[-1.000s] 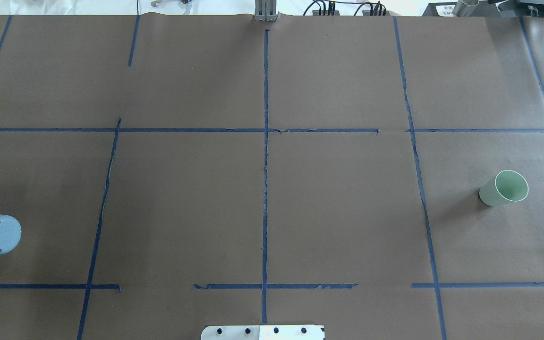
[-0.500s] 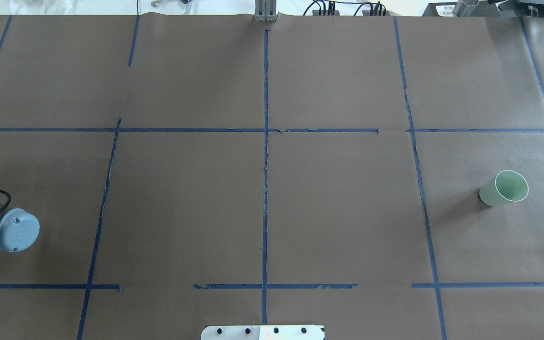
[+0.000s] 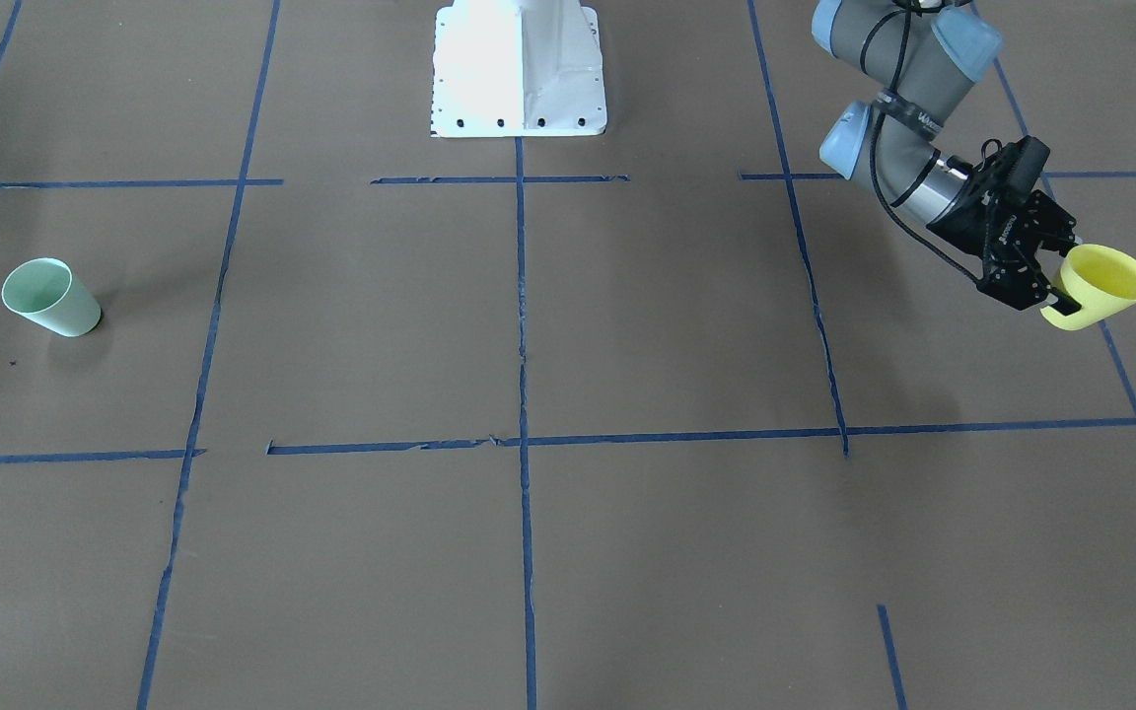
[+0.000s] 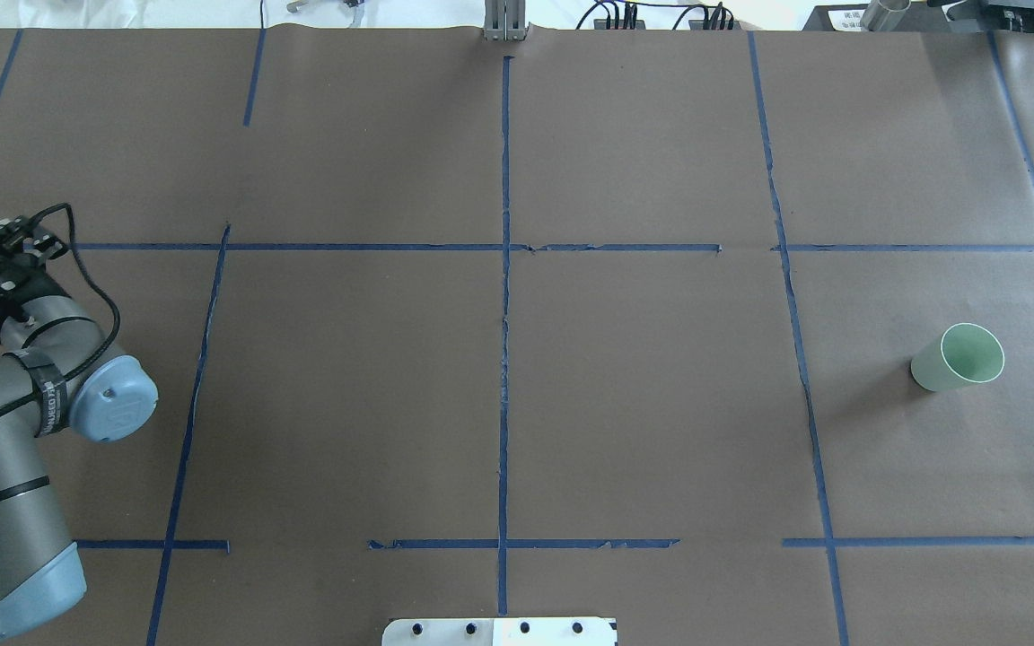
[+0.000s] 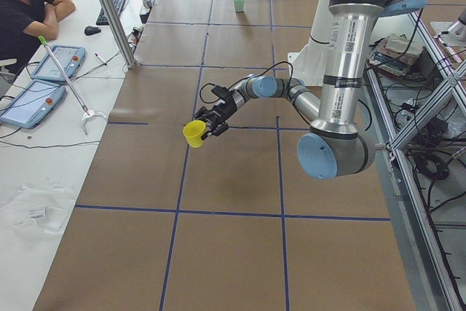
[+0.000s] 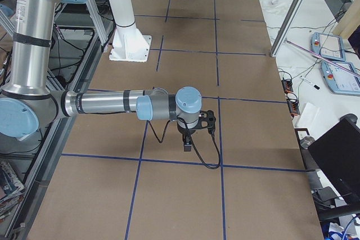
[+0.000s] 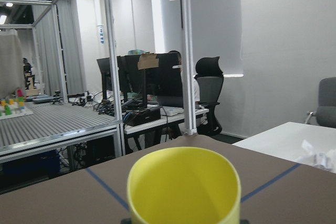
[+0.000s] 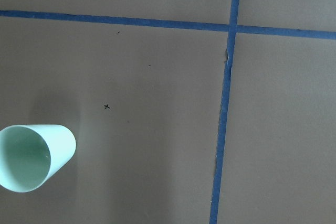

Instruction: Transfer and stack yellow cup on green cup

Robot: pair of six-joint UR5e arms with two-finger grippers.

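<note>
Left gripper pinching bright yellow plastic tumbler aloft, well apart from upright pale mint-green plastic tumbler; right gripper empty, open or closed: cannot tell.

My left tool is matt black. The yellow cup is smooth plastic with a slight sheen. The green cup is smooth plastic too, more matt. The surface is brown paper, matt and a bit creased. The tape lines are blue, frayed in spots. My left arm is brushed grey metal with semi-glossy blue-grey plastic caps. The base plate is glossy white.
</note>
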